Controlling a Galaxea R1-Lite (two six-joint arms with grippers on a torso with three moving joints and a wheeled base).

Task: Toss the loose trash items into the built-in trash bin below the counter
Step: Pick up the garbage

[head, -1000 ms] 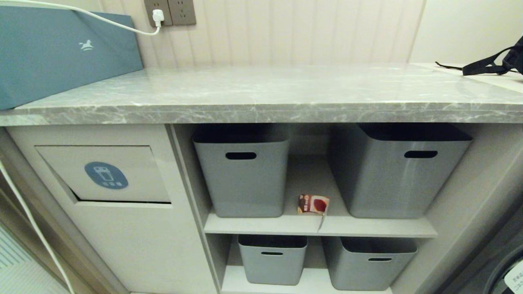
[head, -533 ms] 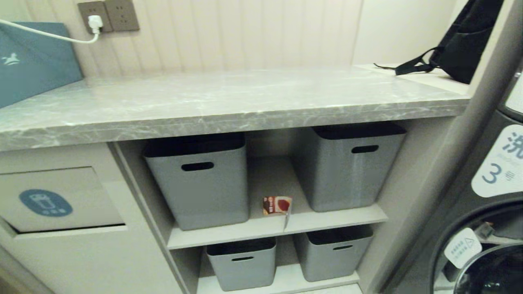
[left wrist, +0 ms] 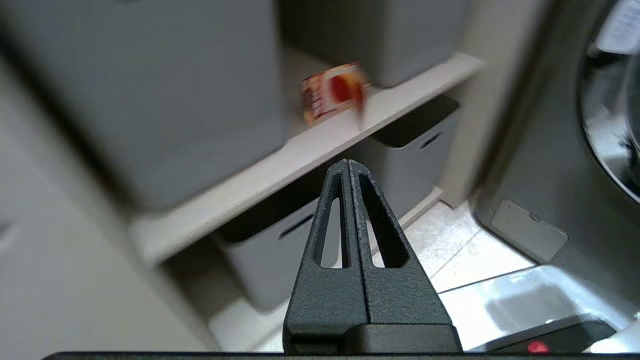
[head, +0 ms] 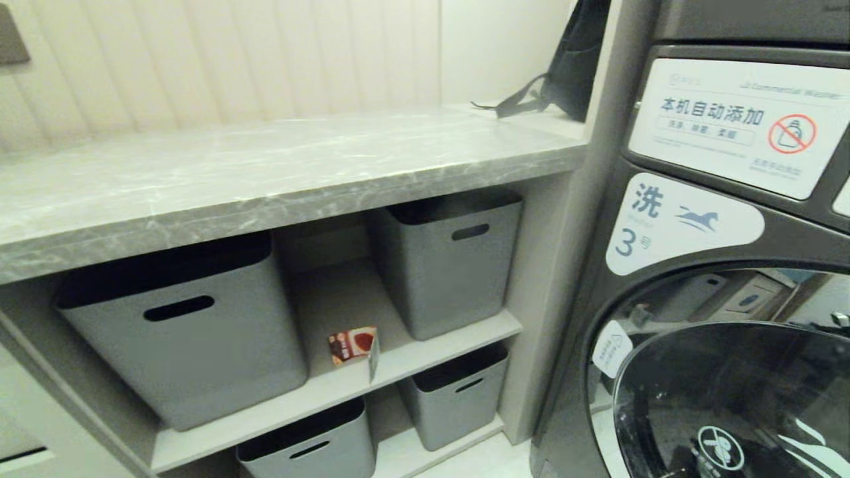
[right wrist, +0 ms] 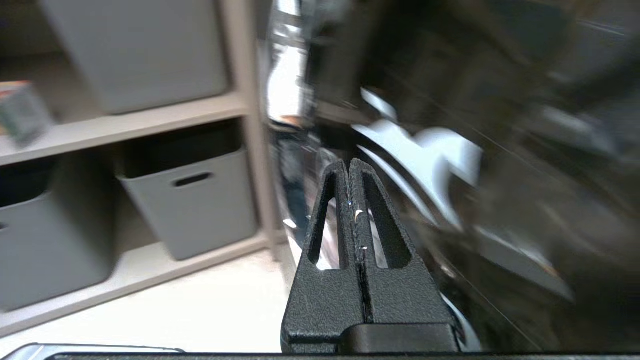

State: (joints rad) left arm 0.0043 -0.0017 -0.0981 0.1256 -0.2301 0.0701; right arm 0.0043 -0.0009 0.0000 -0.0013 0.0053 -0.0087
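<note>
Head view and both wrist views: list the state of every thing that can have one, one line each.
small carton: on the upper shelf between two grey tubs, ungripped.
left gripper: shut, empty, short of the carton.
right gripper: shut, empty.
washing machine: door closed.
backpack: on the counter, at its far end.

Laundry room, numbered commercial washer (front-loading), storage tubs beneath counter
</note>
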